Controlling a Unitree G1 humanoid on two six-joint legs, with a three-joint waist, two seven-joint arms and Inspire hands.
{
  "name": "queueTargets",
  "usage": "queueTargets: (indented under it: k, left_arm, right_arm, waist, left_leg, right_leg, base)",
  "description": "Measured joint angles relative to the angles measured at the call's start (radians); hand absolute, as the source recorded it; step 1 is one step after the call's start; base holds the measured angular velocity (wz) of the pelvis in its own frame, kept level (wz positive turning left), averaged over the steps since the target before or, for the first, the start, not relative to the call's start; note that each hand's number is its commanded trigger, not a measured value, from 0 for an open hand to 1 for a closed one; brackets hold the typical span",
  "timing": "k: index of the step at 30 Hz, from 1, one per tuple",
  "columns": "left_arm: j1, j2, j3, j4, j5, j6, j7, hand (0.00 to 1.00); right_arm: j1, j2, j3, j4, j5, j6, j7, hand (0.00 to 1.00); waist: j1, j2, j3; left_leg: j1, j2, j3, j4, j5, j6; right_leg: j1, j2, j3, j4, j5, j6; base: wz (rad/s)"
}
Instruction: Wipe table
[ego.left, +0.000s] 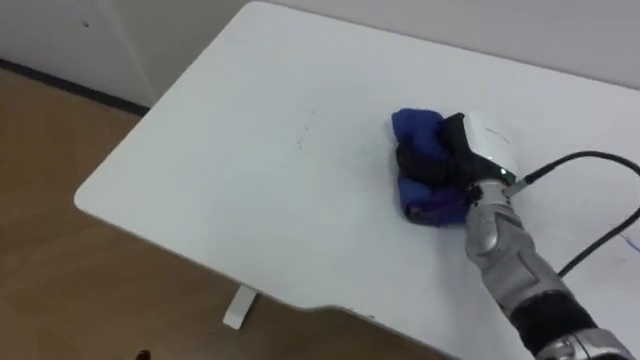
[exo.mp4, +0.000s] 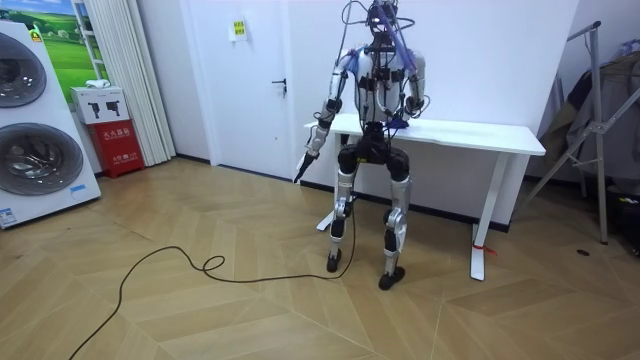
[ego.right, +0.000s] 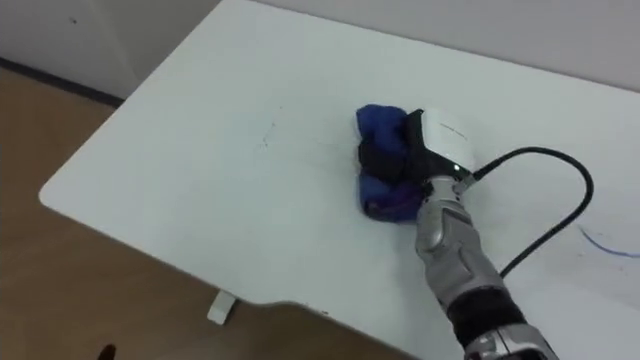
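**A:** Where's the cloth (ego.left: 415, 128) right now?

**B:** On the white table (ego.left: 220, 180), a bit right of the middle, bunched into a blue lump. The right hand (ego.left: 470, 150) sits on top of it with its dark fingers curled into the folds, so it's gripping the thing.

**A:** And the other hand?

**B:** The left hand (exo.mp4: 316, 138) hangs off the table's left end, by the robot's side. Can't tell what its fingers are doing. The robot stands at the near edge, facing the wall. There's 1 thin blue line (ego.right: 605, 243) at the far right.
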Motion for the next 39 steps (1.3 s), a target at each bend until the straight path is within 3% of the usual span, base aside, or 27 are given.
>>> queueTargets:
  k: [3,4,6,9,11,14,16,17,18,20,22,23,25,28,29,31,33,34,37,39]
  left_arm:
    - [0.031,0.001,0.029,-0.001,0.012,-0.003,0.004,0.0]
    - [0.038,0.001,0.042,-0.002,0.015,-0.003,0.005,0.0]
    - [0.068,0.004,0.089,-0.003,0.019,-0.005,0.011,0.0]
    - [0.068,0.011,0.099,-0.004,0.021,-0.005,0.033,0.0]
    - [0.065,0.011,0.098,-0.011,0.022,-0.01,0.04,0.0]
    - [0.058,0.001,0.065,-0.019,0.02,-0.017,0.048,0.0]
    - [0.05,-0.02,0.06,-0.017,0.021,-0.011,0.048,0.0]
    - [0.046,-0.023,0.06,-0.017,0.021,-0.008,0.047,0.0]
    - [0.041,-0.024,0.051,-0.014,0.021,-0.001,0.046,0.0]
    - [0.032,-0.024,0.05,-0.012,0.021,0.014,0.045,0.0]
    - [0.022,-0.023,0.049,-0.013,0.02,0.026,0.041,0.0]
    - [0.018,-0.023,0.049,-0.015,0.02,0.028,0.037,0.0]
    - [0.035,-0.014,0.05,-0.017,0.017,0.029,0.036,0.0]
    - [0.072,-0.002,0.055,-0.01,0.013,0.033,0.037,0.0]
    - [0.084,-0.003,0.059,-0.01,0.013,0.031,0.038,0.0]
    - [0.12,-0.013,0.11,-0.01,0.013,0.02,0.039,0.0]
    - [0.149,-0.011,0.135,-0.01,0.011,0.017,0.044,0.0]
    - [0.151,-0.008,0.141,-0.01,0.012,0.015,0.045,0.0]
    - [0.143,-0.007,0.208,-0.01,0.021,-0.039,0.046,0.0]
    - [0.142,-0.003,0.209,-0.013,0.021,-0.053,0.048,0.0]
  right_arm:
    - [0.108,0.001,-0.077,0.007,-0.014,-0.069,-0.064,1.0]
    - [0.133,0.001,-0.099,0.008,-0.016,-0.081,-0.078,1.0]
    - [0.232,-0.002,-0.179,0.01,-0.01,-0.113,-0.139,1.0]
    - [0.322,-0.029,-0.245,0.014,0.013,-0.114,-0.19,1.0]
    - [0.33,-0.039,-0.27,0.033,0.017,-0.113,-0.196,1.0]
    - [0.29,-0.052,-0.254,0.048,0.053,-0.074,-0.189,1.0]
    - [0.231,-0.052,-0.239,0.051,0.058,0.003,-0.148,1.0]
    - [0.211,-0.05,-0.234,0.05,0.057,0.022,-0.134,1.0]
    - [0.157,-0.051,-0.19,0.047,0.054,0.062,-0.096,1.0]
    - [0.078,-0.044,-0.098,0.022,0.045,0.098,-0.056,1.0]
    - [-0.013,-0.03,-0.035,0.02,0.002,0.098,-0.034,1.0]
    - [-0.056,-0.028,-0.012,0.022,-0.018,0.092,-0.027,1.0]
    - [-0.088,-0.028,-0.005,0.023,-0.007,0.063,-0.027,1.0]
    - [-0.045,-0.037,-0.027,0.049,0.018,0.04,-0.039,1.0]
    - [0.019,-0.04,-0.063,0.076,0.014,0.026,-0.042,1.0]
    - [0.176,-0.037,-0.176,0.074,0.041,-0.064,-0.092,1.0]
    - [0.235,-0.043,-0.247,0.085,0.07,-0.103,-0.121,1.0]
    - [0.255,-0.049,-0.273,0.091,0.079,-0.11,-0.129,1.0]
    - [0.32,-0.081,-0.456,0.174,0.094,-0.132,-0.151,1.0]
    - [0.351,-0.107,-0.484,0.2,0.095,-0.131,-0.157,1.0]
  waist:
    - [-0.058,-0.015,0.0009]
    - [-0.062,-0.018,0.0007]
    - [-0.102,-0.033,-0.0043]
    - [-0.109,-0.037,-0.0078]
    - [-0.111,-0.03,-0.0092]
    - [-0.096,-0.01,-0.0132]
    - [-0.066,-0.003,-0.0135]
    - [-0.053,-0.006,-0.0139]
    - [-0.026,-0.012,-0.0143]
    - [0.008,-0.024,-0.0143]
    - [0.02,-0.032,-0.0008]
    - [0.041,-0.032,0.002]
    - [0.042,-0.034,0.0022]
    - [0.026,-0.038,0.0028]
    - [0.01,-0.04,0.0013]
    - [-0.038,-0.04,0.0008]
    - [-0.081,-0.041,-0.0008]
    - [-0.094,-0.042,-0.0018]
    - [-0.144,-0.046,-0.0122]
    - [-0.159,-0.048,-0.0201]
  left_leg:
    - [0.017,-0.022,-0.038,-0.005,0.001,0.002]
    - [0.025,-0.026,-0.038,-0.01,0.001,0.003]
    - [0.05,-0.033,-0.038,-0.02,0.0,0.007]
    - [0.075,-0.033,-0.037,-0.02,-0.003,0.011]
    - [0.083,-0.033,-0.038,-0.021,-0.003,0.011]
    - [0.084,-0.029,-0.04,-0.029,-0.002,0.011]
    - [0.084,-0.027,-0.039,-0.031,-0.003,0.009]
    - [0.082,-0.027,-0.04,-0.032,-0.003,0.009]
    - [0.074,-0.027,-0.042,-0.036,0.0,0.01]
    - [0.056,-0.026,-0.04,-0.045,0.016,0.016]
    - [0.053,-0.026,-0.038,-0.056,0.033,0.016]
    - [0.05,-0.027,-0.041,-0.061,0.035,0.016]
    - [0.047,-0.033,-0.064,-0.061,0.036,0.018]
    - [0.055,-0.036,-0.087,-0.064,0.035,0.019]
    - [0.057,-0.039,-0.094,-0.063,0.035,0.019]
    - [0.072,-0.049,-0.092,-0.063,0.034,0.022]
    - [0.081,-0.05,-0.086,-0.063,0.033,0.023]
    - [0.083,-0.05,-0.086,-0.063,0.033,0.023]
    - [0.089,-0.049,-0.08,-0.063,0.03,0.026]
    - [0.093,-0.049,-0.076,-0.063,0.028,0.026]
  right_leg:
    - [0.066,-0.007,-0.031,-0.045,0.008,0.014]
    - [0.077,-0.008,-0.034,-0.056,0.01,0.017]
    - [0.121,-0.008,-0.058,-0.087,0.018,0.031]
    - [0.146,-0.008,-0.062,-0.088,0.02,0.033]
    - [0.16,-0.006,-0.07,-0.099,0.02,0.033]
    - [0.156,-0.001,-0.064,-0.095,0.023,0.028]
    - [0.14,-0.001,-0.047,-0.079,0.026,0.023]
    - [0.131,0.0,-0.04,-0.076,0.027,0.019]
    - [0.102,0.003,-0.022,-0.065,0.033,0.01]
    - [0.063,0.01,0.006,-0.057,0.039,0.0]
    - [0.045,0.012,0.013,-0.058,0.042,-0.003]
    - [0.046,0.013,0.009,-0.067,0.044,-0.002]
    - [0.063,0.013,-0.009,-0.081,0.047,0.002]
    - [0.09,0.013,-0.038,-0.084,0.048,0.005]
    - [0.106,0.011,-0.054,-0.085,0.048,0.005]
    - [0.14,0.006,-0.06,-0.102,0.048,0.005]
    - [0.15,0.004,-0.064,-0.102,0.047,0.008]
    - [0.155,0.004,-0.067,-0.102,0.046,0.009]
    - [0.162,0.004,-0.071,-0.103,0.042,0.016]
    - [0.164,0.001,-0.068,-0.098,0.038,0.021]
  base:
    - [0.46]
    - [0.31]
    - [0.14]
    - [-0.01]
    - [0.0]
    - [-0.05]
    - [-0.25]
    - [-0.47]
    - [-0.43]
    - [-0.35]
    - [-0.07]
    - [0.23]
    - [0.34]
    - [0.35]
    - [0.46]
    - [0.38]
    - [0.03]
    - [0.08]
    - [0.01]
    - [-0.12]
